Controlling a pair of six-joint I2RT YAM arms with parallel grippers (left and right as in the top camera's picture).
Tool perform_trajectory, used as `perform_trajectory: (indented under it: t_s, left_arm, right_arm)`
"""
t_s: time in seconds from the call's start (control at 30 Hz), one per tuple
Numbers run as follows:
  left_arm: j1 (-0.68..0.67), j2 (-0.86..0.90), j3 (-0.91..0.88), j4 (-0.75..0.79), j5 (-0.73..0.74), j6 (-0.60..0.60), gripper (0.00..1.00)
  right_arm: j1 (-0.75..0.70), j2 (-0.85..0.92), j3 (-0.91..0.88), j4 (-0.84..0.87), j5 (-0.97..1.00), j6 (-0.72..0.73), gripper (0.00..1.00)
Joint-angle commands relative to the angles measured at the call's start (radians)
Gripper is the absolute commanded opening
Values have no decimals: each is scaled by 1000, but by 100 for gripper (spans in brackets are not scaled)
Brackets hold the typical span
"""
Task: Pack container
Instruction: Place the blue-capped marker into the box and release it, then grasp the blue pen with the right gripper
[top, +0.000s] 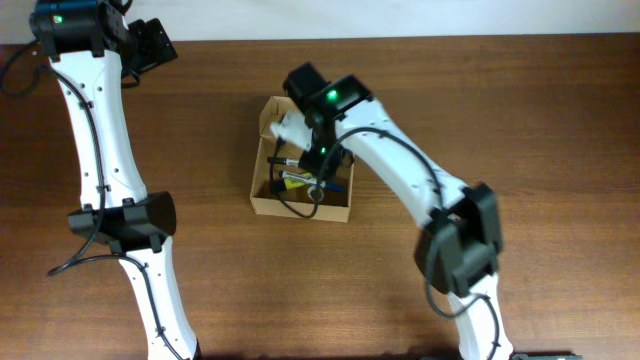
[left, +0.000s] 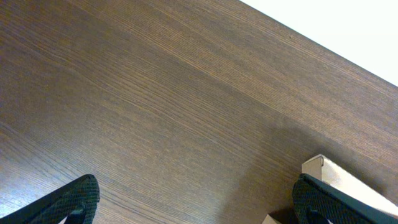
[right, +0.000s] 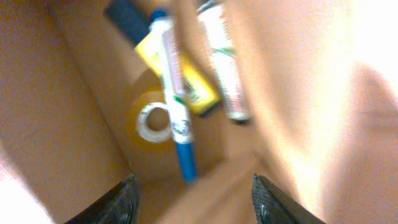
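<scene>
Right gripper (right: 196, 205): jaws spread, nothing between them. It hangs over the open mouth of the box (top: 300, 213), camera looking straight in. The box walls (right: 50, 124) rise on both sides of the fingers.

Directly ahead of the fingertips, on the box floor:
- a blue-tipped marker (right: 174, 93), lying on top of the rest;
- a tape roll (right: 152, 121) under it;
- a flat yellow item (right: 180, 81);
- a second marker (right: 224, 68) just beside the first.

Left gripper (left: 205, 208): jaws spread wide, empty, well apart from the box. Only a box corner (left: 336, 171) shows near its right finger.

Hazards, as judged:
- The box is light and unheld. A spread finger catching a wall on withdrawal could drag or tip it.
- The pale surface (right: 323, 112) to the right of the fingers is probably the lid flap. A sideways exit could bend it.
- The top marker appears to lie propped on the tape roll. If an end stands proud, the lid may not seat.
</scene>
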Motion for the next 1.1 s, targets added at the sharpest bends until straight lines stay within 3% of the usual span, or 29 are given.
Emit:
perform_trajectory:
  t_s: [0.0, 0.17, 0.33, 0.5, 0.7, 0.87, 1.07]
  left_arm:
    - [4, 2, 15, 1, -15, 9, 100]
    - [4, 2, 15, 1, -15, 9, 100]
    - [4, 2, 15, 1, -15, 9, 100]
    - [4, 2, 15, 1, -15, 9, 100]
    - [4, 2, 15, 1, -15, 9, 100]
    - [4, 2, 15, 1, -15, 9, 100]
    - [4, 2, 15, 1, -15, 9, 100]
  right_arm:
    - [-24, -214, 54, -16, 100, 88, 60]
    - [-172, -380, 1, -8, 96, 173, 60]
    - [-399, -512, -206, 88, 5, 272, 59]
    - [-538, -506, -412, 44, -80, 491, 46]
    - [-524, -497, -672, 141, -81, 702, 46]
    - [-499, -497, -856, 298, -85, 752, 46]
    - [-452, -495, -942, 376, 23, 795, 46]
